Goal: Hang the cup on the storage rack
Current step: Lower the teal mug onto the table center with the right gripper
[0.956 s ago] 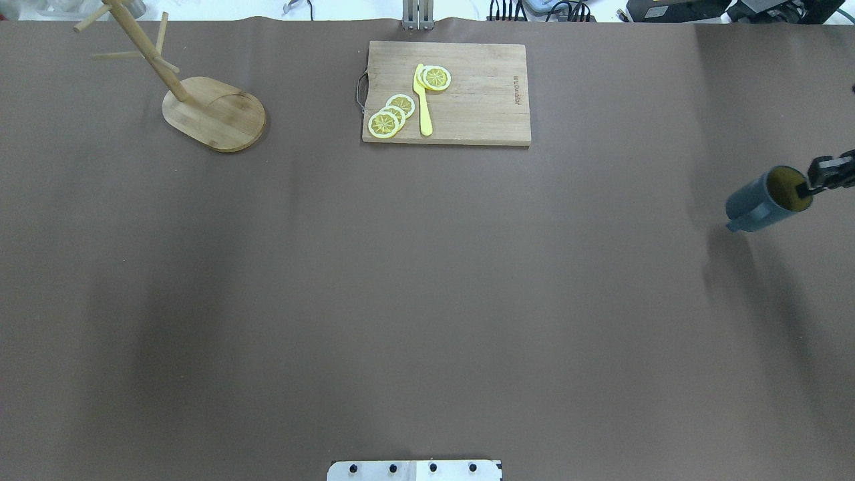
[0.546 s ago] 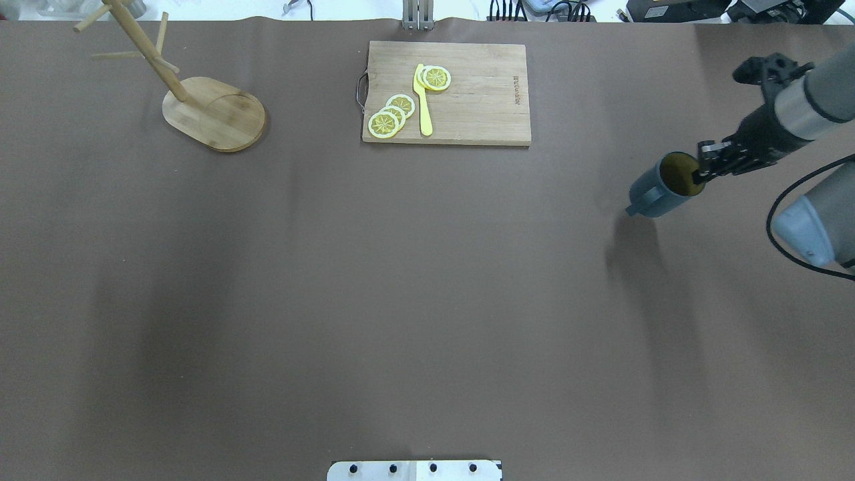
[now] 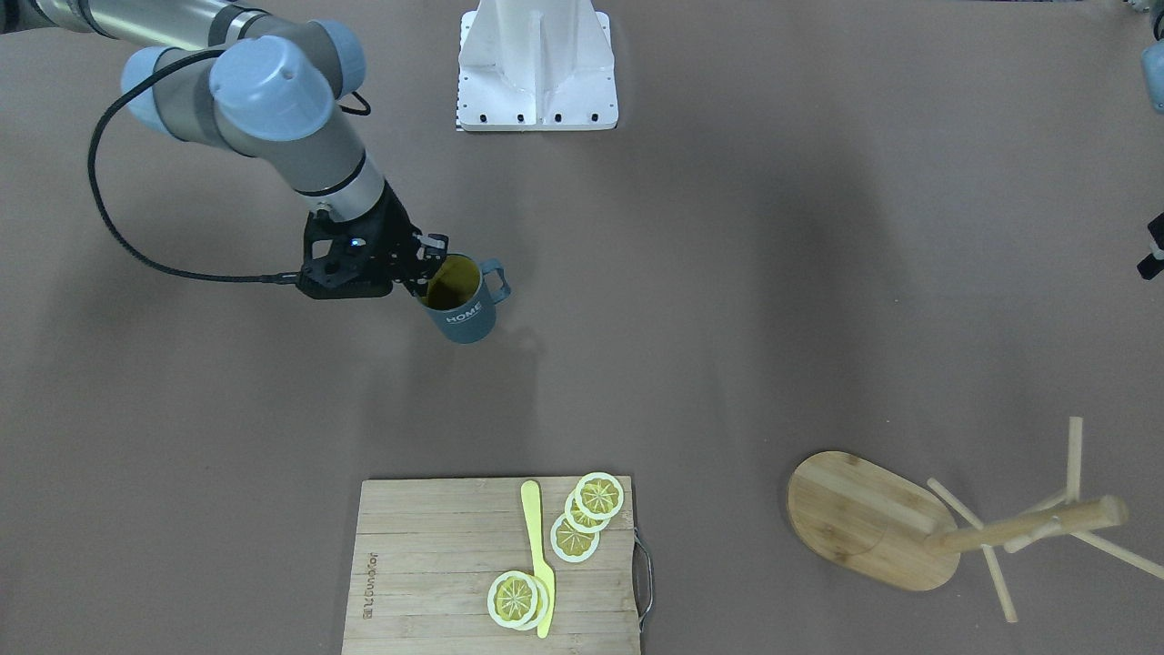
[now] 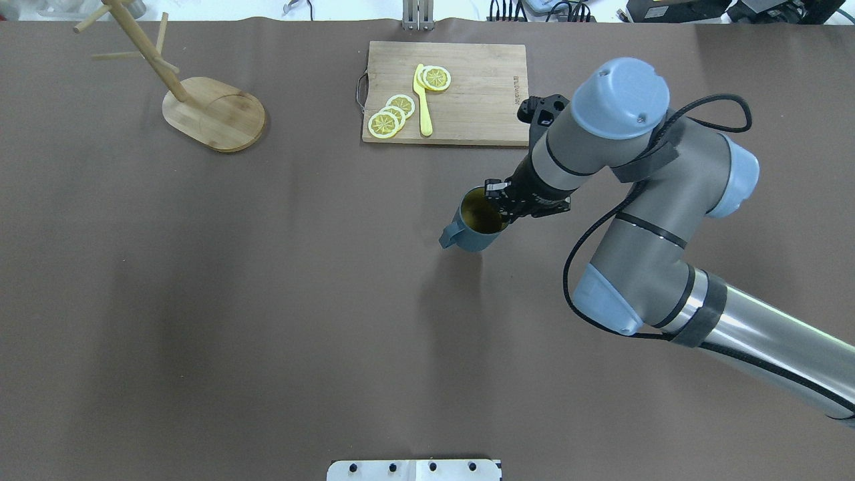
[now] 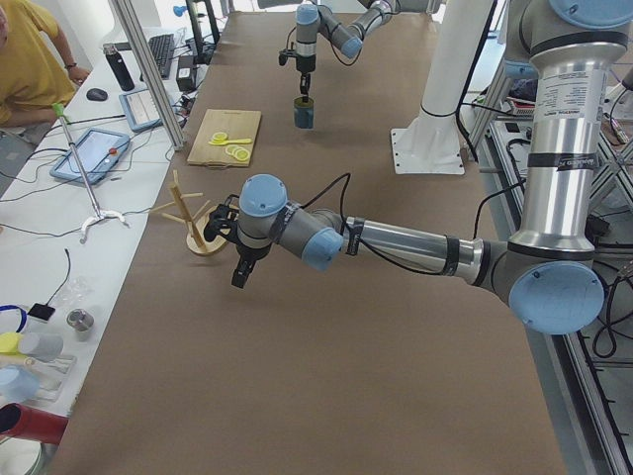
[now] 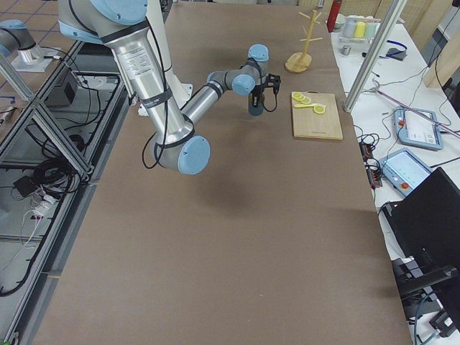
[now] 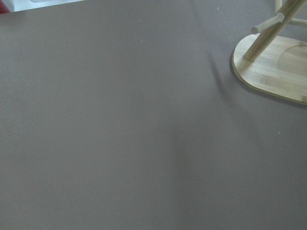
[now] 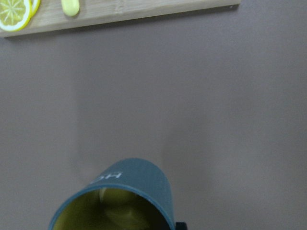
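Note:
The dark blue-grey cup (image 4: 475,227) with a yellowish-green inside hangs above the table's middle, its handle toward the rack's side. My right gripper (image 4: 499,202) is shut on its rim, one finger inside. The cup also shows in the front view (image 3: 461,307), in the right wrist view (image 8: 125,191) and in both side views (image 5: 304,114) (image 6: 256,106). The bamboo storage rack (image 4: 215,115) stands at the far left, with bare pegs; it also shows in the front view (image 3: 864,518) and the left wrist view (image 7: 273,72). My left gripper (image 5: 240,274) hovers near the rack; I cannot tell whether it is open or shut.
A bamboo cutting board (image 4: 474,107) with lemon slices (image 4: 391,115) and a yellow knife (image 4: 423,100) lies just beyond the cup. The robot's base plate (image 4: 414,470) is at the near edge. An operator sits beside the table in the left side view.
My right arm has carried the cup from the table's right edge leftward to the middle, in front of the cutting board. The rack and the board have not moved.

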Robot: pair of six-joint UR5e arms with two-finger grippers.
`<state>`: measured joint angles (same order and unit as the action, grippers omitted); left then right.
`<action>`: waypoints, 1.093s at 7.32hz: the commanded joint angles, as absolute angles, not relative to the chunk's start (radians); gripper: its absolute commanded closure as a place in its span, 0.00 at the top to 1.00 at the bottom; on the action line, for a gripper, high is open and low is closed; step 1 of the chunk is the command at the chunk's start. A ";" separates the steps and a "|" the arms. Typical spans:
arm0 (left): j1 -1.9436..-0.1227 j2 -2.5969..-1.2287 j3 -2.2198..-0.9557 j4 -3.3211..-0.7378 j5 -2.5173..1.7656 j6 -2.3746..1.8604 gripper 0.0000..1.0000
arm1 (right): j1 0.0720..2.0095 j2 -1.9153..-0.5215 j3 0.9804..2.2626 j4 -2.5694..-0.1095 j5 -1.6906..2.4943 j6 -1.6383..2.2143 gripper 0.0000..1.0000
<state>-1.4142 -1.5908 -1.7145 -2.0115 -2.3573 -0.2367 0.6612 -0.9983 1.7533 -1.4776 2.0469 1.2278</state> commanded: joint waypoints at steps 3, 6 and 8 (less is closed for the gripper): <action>-1.174 -1.571 -1.780 -2.382 -2.347 -0.535 0.91 | 0.534 -0.934 1.747 -1.516 1.953 1.302 0.00; -1.027 -1.630 -1.827 -2.382 -2.345 -0.538 0.85 | 0.477 -0.927 1.738 -1.519 1.902 1.302 0.00; -0.923 -1.722 -1.824 -2.366 -2.338 -0.538 0.84 | 0.471 -0.923 1.733 -1.517 1.901 1.307 0.99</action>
<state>-0.9941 -1.6641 -1.8247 -2.3772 -2.3440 -0.5372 0.4772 -0.9264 1.7356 -1.5181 1.9038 1.3032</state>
